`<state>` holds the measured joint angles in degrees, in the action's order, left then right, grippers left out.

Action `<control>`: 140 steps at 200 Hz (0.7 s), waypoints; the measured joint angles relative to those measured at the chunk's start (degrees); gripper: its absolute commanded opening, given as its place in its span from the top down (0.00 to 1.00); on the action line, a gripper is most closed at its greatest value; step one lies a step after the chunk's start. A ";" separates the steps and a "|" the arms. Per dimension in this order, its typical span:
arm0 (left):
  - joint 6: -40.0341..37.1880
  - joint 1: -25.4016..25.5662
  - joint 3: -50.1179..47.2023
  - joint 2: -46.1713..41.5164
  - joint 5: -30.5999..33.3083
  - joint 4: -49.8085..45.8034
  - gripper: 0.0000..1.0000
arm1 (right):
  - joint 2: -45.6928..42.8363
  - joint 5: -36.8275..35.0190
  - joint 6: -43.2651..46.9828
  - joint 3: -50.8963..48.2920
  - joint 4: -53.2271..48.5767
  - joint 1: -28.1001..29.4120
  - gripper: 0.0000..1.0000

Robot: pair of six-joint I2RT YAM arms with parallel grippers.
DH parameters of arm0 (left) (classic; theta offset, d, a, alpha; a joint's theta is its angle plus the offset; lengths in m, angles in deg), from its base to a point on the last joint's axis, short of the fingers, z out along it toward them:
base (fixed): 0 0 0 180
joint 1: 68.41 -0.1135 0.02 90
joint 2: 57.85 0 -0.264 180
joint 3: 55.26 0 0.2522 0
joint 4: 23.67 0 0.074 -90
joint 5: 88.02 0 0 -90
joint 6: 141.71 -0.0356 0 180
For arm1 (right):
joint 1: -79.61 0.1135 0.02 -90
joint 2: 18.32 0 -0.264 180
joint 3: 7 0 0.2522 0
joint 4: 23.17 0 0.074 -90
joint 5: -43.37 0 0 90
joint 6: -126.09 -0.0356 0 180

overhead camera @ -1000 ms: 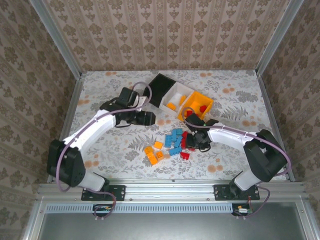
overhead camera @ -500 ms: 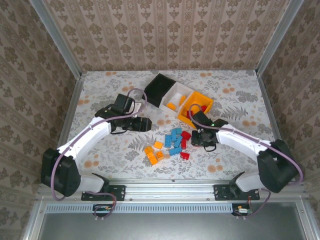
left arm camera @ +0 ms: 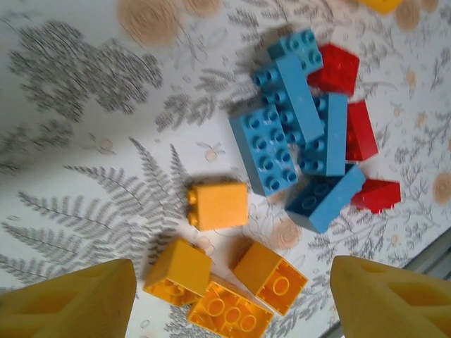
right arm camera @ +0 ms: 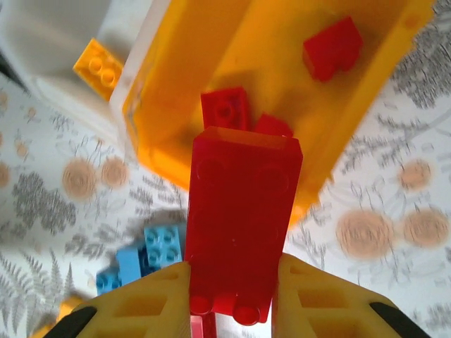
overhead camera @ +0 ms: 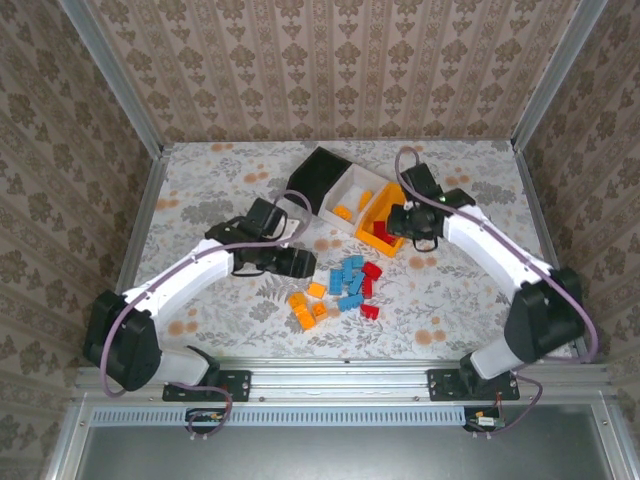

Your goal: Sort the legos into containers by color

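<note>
The right tool (right arm camera: 232, 287) clamps a red brick (right arm camera: 243, 211) over the orange-yellow bin (right arm camera: 268, 63) holding red bricks (right arm camera: 332, 48). The left tool (left arm camera: 232, 290) gapes; the white bin (overhead camera: 354, 184) holds orange bricks (overhead camera: 343, 212).

black bin (overhead camera: 318, 175): left end of the row, set diagonally.
white bin (overhead camera: 355, 188): middle, holding orange bricks (overhead camera: 343, 212).
orange-yellow bin (right arm camera: 282, 63): right end, red bricks (right arm camera: 331, 48) inside.
held red brick (right arm camera: 243, 211): long, pinched between jaws above that bin's near wall.
loose legos: on the desk (overhead camera: 200, 190), orange cluster (left arm camera: 218, 205), blue cluster (left arm camera: 296, 141), red pieces (left arm camera: 356, 134) beside the blue.
</note>
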<state>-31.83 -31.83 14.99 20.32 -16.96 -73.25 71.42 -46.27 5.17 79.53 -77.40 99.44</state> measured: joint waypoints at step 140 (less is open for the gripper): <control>5.68 11.61 -6.82 0.98 2.43 -0.70 0.30 | -3.10 3.08 2.34 -8.68 3.19 0.17 0.42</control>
<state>-26.15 -20.23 8.17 21.31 -14.54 -73.94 68.31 -43.18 7.51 70.85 -74.21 99.62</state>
